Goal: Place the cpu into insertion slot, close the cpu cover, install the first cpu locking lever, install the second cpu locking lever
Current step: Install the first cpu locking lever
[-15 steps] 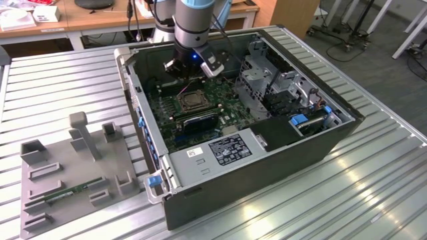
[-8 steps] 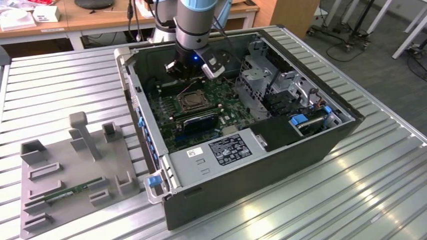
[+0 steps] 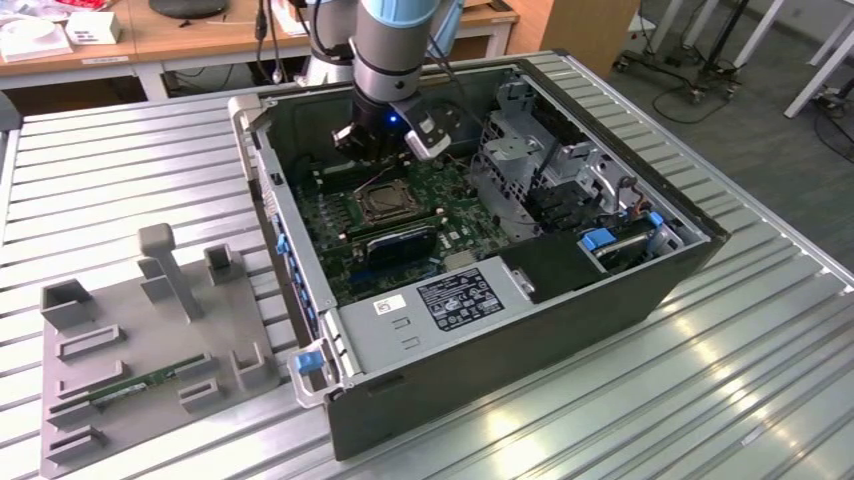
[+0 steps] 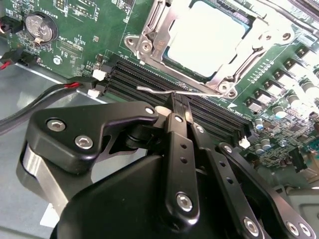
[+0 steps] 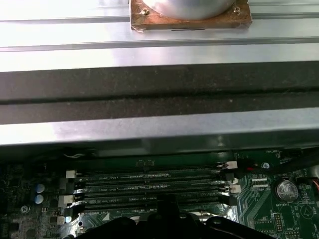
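Black jointed metal gripper (image 4: pixel 179 102), clenched, tips touching a thin bent wire lever (image 4: pixel 158 91); just beyond, flat silvery square cpu (image 4: pixel 207 37) seated in the insertion slot (image 3: pixel 380 203) under the flat-lying, stamped-metal cpu cover (image 4: pixel 152 27).

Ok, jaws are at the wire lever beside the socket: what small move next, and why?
Probably press the thin silvery wire locking lever down towards the green circuit board. The gripper looks shut on nothing, tips just touching the lever, the pale square cpu sits under the closed silvery metal cpu cover, and the lever seems unlatched.
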Controlling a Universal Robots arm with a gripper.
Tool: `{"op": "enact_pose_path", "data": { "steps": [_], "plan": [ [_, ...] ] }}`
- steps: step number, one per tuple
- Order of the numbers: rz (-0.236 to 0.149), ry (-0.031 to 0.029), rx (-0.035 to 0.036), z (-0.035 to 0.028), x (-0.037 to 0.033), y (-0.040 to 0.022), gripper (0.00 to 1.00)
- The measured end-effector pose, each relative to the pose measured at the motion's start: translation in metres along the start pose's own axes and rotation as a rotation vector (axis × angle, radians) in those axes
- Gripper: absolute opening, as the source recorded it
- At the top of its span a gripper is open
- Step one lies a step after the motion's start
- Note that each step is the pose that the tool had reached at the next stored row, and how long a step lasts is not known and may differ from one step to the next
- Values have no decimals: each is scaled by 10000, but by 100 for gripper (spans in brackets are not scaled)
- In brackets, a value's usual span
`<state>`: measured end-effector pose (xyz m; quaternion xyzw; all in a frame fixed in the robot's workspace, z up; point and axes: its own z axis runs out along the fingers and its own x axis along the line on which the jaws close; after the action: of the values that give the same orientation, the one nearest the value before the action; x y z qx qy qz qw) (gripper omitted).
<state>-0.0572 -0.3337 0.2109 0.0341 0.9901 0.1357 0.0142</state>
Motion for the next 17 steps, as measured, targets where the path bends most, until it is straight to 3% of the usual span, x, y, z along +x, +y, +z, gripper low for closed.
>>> {"op": "enact_pose_path", "data": {
  "steps": [17],
  "plan": [
    [-1,0,-1,62,-1,-19,11]
  ]
}}
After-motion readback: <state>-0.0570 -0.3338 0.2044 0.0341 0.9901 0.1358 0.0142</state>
